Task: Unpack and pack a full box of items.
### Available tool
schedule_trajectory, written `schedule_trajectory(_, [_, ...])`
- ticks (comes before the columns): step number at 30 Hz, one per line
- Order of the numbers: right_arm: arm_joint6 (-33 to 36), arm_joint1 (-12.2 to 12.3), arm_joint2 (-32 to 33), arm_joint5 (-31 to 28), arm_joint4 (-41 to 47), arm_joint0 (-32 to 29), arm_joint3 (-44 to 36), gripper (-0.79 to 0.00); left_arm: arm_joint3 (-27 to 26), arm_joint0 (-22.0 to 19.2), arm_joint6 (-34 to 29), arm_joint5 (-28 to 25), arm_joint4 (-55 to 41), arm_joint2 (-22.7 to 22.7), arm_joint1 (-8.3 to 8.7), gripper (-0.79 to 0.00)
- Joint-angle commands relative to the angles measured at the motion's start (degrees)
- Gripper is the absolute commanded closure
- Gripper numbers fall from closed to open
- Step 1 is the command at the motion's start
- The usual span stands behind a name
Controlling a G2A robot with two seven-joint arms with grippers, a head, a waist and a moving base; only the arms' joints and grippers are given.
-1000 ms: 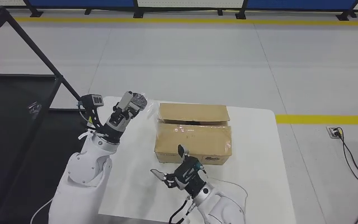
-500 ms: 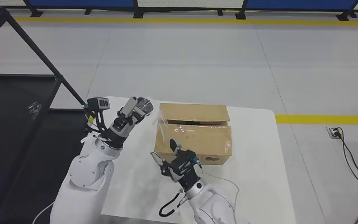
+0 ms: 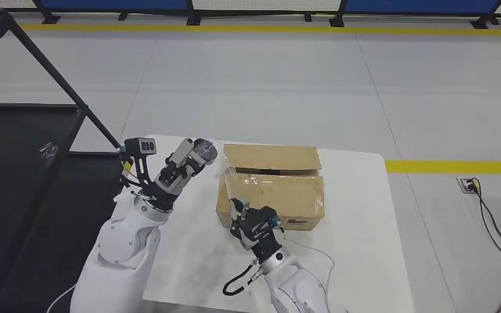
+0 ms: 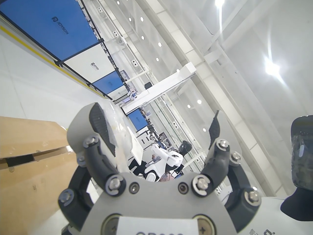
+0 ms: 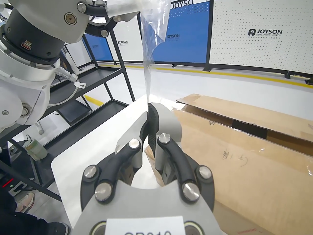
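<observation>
- Right gripper (image 5: 151,113): pinched tight on the lower end of a clear plastic strip (image 5: 149,57), with nothing else between the pads.
- Clear plastic strip: rises from those closed fingertips as a thin, taut ribbon and widens into a crumpled bunch at the left gripper (image 4: 156,113) above.
- Left gripper: spread wide and raised, clamping nothing; carries the crumpled top of the strip stuck against one finger pad (image 4: 101,125) only.
- Cardboard box (image 5: 244,152): sits on the white table (image 5: 102,135) just beside the right gripper, on the side away from the left arm, with its near corner close against the closed fingers; cannot tell whether touching.
- Seen from the left gripper: lies lower and to one side, near but apart from the open fingers.
- Box flaps: lie folded down over the top, with a narrow dark slit between them; glossy clear film shows on the near flap in the top view.
- Contents: hidden under the flaps; impossible to tell how full.
- Progress, as a judgement: looks like the very start of unpacking, with the strip probably sealing tape or wrap coming away from the box.
- Left to do: drop the strip, open the flaps, lift the items out, then pack everything back; almost the whole task, with no item out yet.
</observation>
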Motion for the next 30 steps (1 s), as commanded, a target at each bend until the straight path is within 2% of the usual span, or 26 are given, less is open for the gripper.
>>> schedule_trajectory(1, [0.1, 0.0, 0.5, -0.1, -0.6, -0.6, -0.3, 0.000, 0.2, 0.0, -0.2, 0.0, 1.0, -0.3, 0.09, -0.785])
schedule_trajectory(14, [-0.3, 0.7, 4.8, -0.6, -3.7, -6.7, -5.7, 0.000, 2.5, -0.4, -3.8, -0.4, 4.3, -2.9, 0.92, -0.785])
schedule_trajectory(21, [-1.7, 1.0, 6.7, -6.5, -0.8, -7.5, -6.5, 0.000, 4.0, -0.4, -5.7, -1.1, 4.7, -4.2, 1.37, -0.785])
schedule_trajectory(26, [-0.6, 1.1, 8.1, -10.4, 1.9, -7.2, -6.3, 0.000, 5.3, -0.7, -4.8, -0.9, 4.2, -4.5, 1.48, -0.785])
schedule_trajectory(27, [-0.2, 1.1, 8.1, -11.3, 2.6, -7.0, -6.3, -0.179, 5.5, -0.7, -4.6, -0.9, 4.1, -4.5, 1.48, -0.785])
schedule_trajectory(28, [0.0, 1.1, 8.3, -11.7, 2.9, -6.9, -6.2, -0.225, 5.6, -0.8, -4.5, -1.0, 4.0, -4.5, 1.48, -0.785])
schedule_trajectory(29, [0.4, 1.1, 8.5, -11.9, 3.1, -6.7, -6.1, -0.329, 5.8, -0.9, -4.3, -1.0, 3.9, -4.5, 1.48, -0.785])
schedule_trajectory(30, [0.8, 1.0, 8.5, -12.1, 3.3, -6.5, -6.1, -0.376, 6.0, -0.9, -4.3, -1.0, 3.8, -4.4, 1.49, -0.785])
